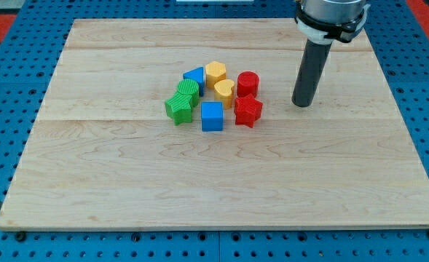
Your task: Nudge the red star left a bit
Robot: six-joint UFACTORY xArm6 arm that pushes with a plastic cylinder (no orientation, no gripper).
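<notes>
Overhead and slightly angled, one camera looks down on a pale wooden board (221, 182) resting on a blue pegboard base (3, 80). A dark rod (311, 69) comes down from the board's top right area, and my tip (302, 105) touches the wood to the right of a cluster of blocks, nearer the top edge than the bottom edge. No gripper exists on this arm, so nothing can be said about jaws being apart or together; the rod simply ends in a blunt point.

Eight small blocks sit huddled together a little above and left of the board's centre. The red star (248, 110) lies at the cluster's lower right, and it is the block nearest my tip, with a clear strip of bare wood between them. Just above the star stands a red cylinder (248, 84), close enough that the two appear to touch. Left of the star is a yellow heart (224, 92), and above that a yellow hexagon (215, 73). A blue cube (212, 116) sits at the cluster's bottom, just left of the star. A blue triangle (194, 76) lies at the upper left. Two green blocks occupy the left side: a green star (178, 108) and, just above it, another ridged green block (189, 90) whose shape is hard to make out.
</notes>
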